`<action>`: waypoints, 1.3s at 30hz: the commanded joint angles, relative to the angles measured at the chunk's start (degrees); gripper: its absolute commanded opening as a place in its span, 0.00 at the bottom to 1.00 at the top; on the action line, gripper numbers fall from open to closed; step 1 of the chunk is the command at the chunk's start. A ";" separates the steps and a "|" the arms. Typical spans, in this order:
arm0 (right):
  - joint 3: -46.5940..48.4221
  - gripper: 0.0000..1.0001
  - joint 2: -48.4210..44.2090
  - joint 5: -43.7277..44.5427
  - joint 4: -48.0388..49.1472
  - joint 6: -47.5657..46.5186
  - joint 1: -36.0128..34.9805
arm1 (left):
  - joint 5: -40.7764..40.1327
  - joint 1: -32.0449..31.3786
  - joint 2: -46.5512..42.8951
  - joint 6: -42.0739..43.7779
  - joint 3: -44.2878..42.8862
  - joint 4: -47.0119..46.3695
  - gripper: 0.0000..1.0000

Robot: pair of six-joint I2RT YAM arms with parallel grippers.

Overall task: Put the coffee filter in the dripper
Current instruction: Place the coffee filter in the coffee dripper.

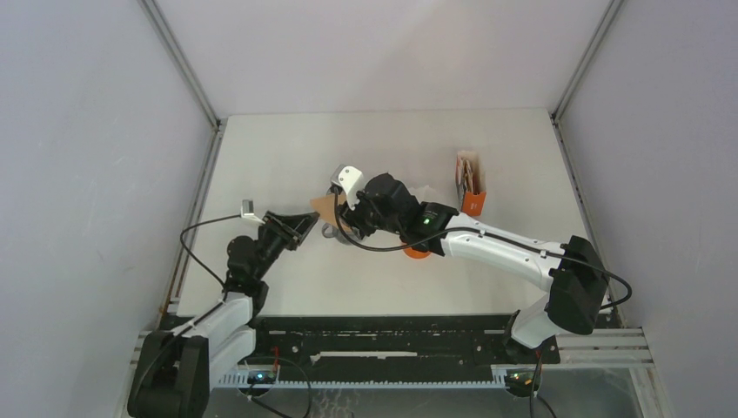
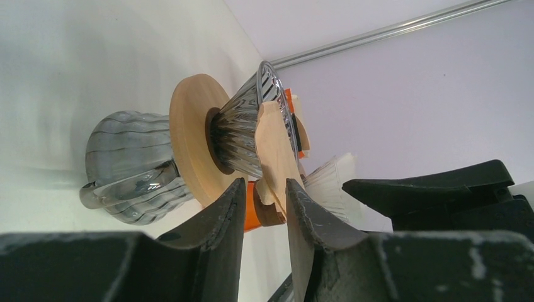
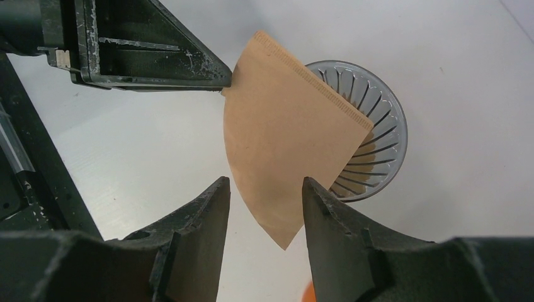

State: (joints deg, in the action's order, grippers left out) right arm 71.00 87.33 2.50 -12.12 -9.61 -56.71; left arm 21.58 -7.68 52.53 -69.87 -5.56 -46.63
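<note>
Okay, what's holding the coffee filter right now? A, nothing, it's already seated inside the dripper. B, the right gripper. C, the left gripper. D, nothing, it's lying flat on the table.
C: the left gripper is closing on one edge of the coffee filter and holds it up beside the dripper. The right gripper is open, its fingers apart.

Brown flat-folded filter [image 3: 283, 145] tilted, partly over rim of ribbed upright dripper [image 3: 381, 119]
</note>
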 commanded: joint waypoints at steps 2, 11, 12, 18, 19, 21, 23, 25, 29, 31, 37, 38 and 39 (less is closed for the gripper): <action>2.43 0.54 -1.76 0.14 1.14 0.73 0.17 | 2.81 0.45 3.54 -2.46 -0.01 -10.26 0.33; 2.43 0.54 -1.46 0.31 1.33 0.73 0.18 | 4.40 0.36 5.05 -3.88 -0.82 -14.01 0.17; 2.40 0.54 -1.49 0.32 1.33 0.73 0.13 | 4.51 0.43 4.76 -4.09 -0.85 -14.17 0.15; 3.13 0.54 -1.54 -0.36 1.38 0.77 0.19 | 4.69 0.32 1.63 -3.96 -2.03 -12.30 0.11; 3.45 0.54 -1.43 -0.41 1.24 0.87 0.17 | 4.76 0.30 1.37 -3.70 -2.34 -11.70 0.10; 3.96 0.54 -1.08 -0.59 0.97 0.98 0.19 | 4.87 0.20 1.06 -3.41 -2.80 -11.09 0.07; 4.64 0.54 -0.62 -0.61 0.61 1.32 0.14 | 4.87 0.05 1.07 -3.28 -3.23 -10.94 0.04; 5.53 0.54 -0.18 -0.78 0.18 1.63 0.25 | 4.87 -0.18 1.24 -3.10 -3.58 -10.83 0.02; 7.35 0.54 1.07 -1.03 -0.97 2.14 0.38 | 4.81 -0.84 1.78 -2.34 -4.33 -9.82 0.00; 8.45 0.55 2.03 -1.26 -1.68 2.19 0.44 | 4.70 -1.09 1.79 -2.04 -4.58 -9.30 0.00; 10.68 0.55 4.56 -1.77 -2.42 2.07 0.41 | 4.44 -1.91 1.33 -1.73 -5.22 -8.54 0.00; 11.04 0.55 4.94 -1.73 -2.53 2.07 0.47 | 4.43 -1.94 1.21 -1.56 -5.43 -8.12 0.00; 11.41 0.55 5.37 -1.85 -2.70 2.05 0.46 | 4.40 -2.12 0.98 -1.42 -5.57 -7.74 0.00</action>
State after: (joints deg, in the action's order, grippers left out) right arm 79.13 91.50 1.39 -14.81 -8.56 -56.60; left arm 25.74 -9.10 54.35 -73.08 -7.35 -54.59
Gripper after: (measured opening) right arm 0.545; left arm 0.005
